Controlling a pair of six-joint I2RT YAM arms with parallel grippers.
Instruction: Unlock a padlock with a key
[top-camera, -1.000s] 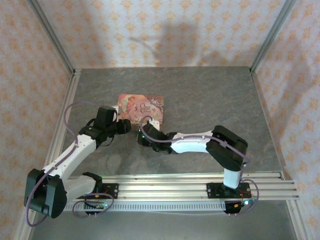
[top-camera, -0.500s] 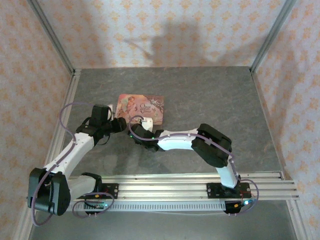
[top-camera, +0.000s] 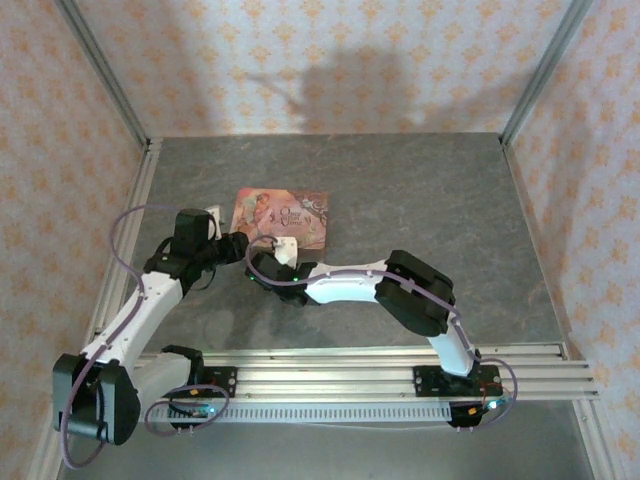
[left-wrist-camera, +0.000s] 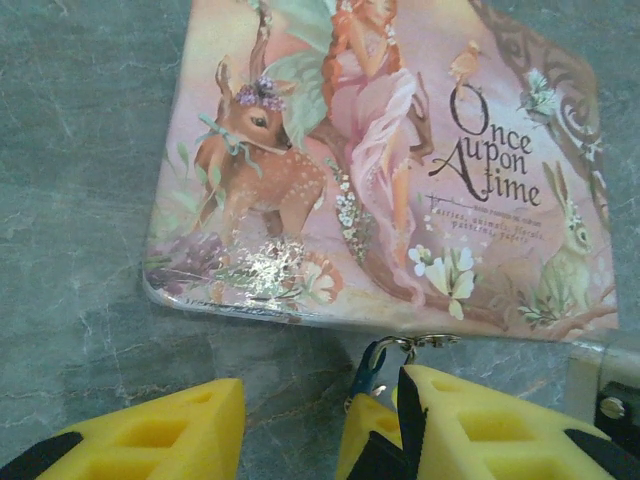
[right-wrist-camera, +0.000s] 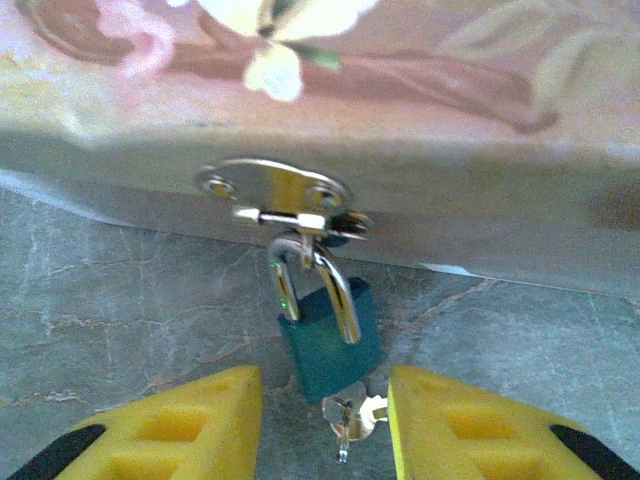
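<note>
**STEP IN HAND: GRIPPING THE SEATED KEY**

The small dark bluish padlock with a silvery shackle hangs from a metal hasp on the near wall of the pink picture-printed tin box. Its body lies on the grey stone-patterned table. The thin pale metal key projects from the near end of the padlock body and appears seated in the keyhole.

Right gripper: jaws part open, with one yellow finger on each side of the key. Neither visibly touches it, and nothing is held.

Left gripper: jaws part open at the box's near edge, just left of the padlock, with nothing between the fingers.

Judgement: insertion looks done and the turn is not; the shackle appears shut through the hasp. The next move calls for the right gripper to close on the key's bow and rotate it about its own axis without drawing it out. The padlock hangs loose, so the left gripper will probably need to steady its body.

Lettering: the lid reads "Once Upon A time". The finer line beneath is too small to read.
</note>
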